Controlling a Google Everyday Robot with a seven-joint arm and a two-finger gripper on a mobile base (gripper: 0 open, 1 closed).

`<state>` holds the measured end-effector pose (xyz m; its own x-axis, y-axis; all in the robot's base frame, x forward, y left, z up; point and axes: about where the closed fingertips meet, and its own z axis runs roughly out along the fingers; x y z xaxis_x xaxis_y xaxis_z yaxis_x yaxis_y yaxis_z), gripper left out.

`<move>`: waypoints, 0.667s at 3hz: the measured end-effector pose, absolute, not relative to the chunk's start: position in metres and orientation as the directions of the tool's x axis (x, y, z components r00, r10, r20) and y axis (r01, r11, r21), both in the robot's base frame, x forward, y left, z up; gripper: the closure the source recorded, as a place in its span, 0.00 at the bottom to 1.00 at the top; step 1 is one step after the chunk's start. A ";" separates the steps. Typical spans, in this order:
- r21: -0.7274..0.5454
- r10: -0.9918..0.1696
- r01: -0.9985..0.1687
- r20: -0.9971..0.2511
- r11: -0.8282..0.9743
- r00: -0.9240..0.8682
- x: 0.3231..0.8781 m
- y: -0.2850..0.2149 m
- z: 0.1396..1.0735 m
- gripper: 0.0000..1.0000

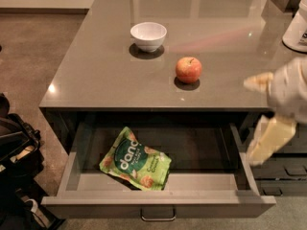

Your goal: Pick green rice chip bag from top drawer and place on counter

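The green rice chip bag (pixel 135 165) lies flat in the left half of the open top drawer (pixel 158 204), label up. The drawer is pulled out from under the counter (pixel 105 71) and its bar handle (pixel 158 217) shows at the front. My gripper (pixel 256 119) hangs at the right, above the drawer's right side and level with the counter's front edge. Its pale fingers (pixel 269 139) are spread apart and hold nothing. It is well to the right of the bag.
A white bowl (pixel 148 35) and a red apple (pixel 188 70) stand on the counter. A white container (pixel 297 28) is at the counter's far right. Narrower grey drawers (pixel 283 171) sit to the right. Dark bags (pixel 17 152) lie on the floor at left.
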<state>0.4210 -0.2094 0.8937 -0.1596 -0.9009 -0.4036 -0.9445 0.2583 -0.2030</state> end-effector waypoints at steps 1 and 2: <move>-0.142 -0.805 -0.960 -0.583 0.239 -0.114 0.416 -0.181 0.812 0.00; -0.192 -0.755 -0.949 -0.653 0.249 -0.066 0.432 -0.165 0.812 0.00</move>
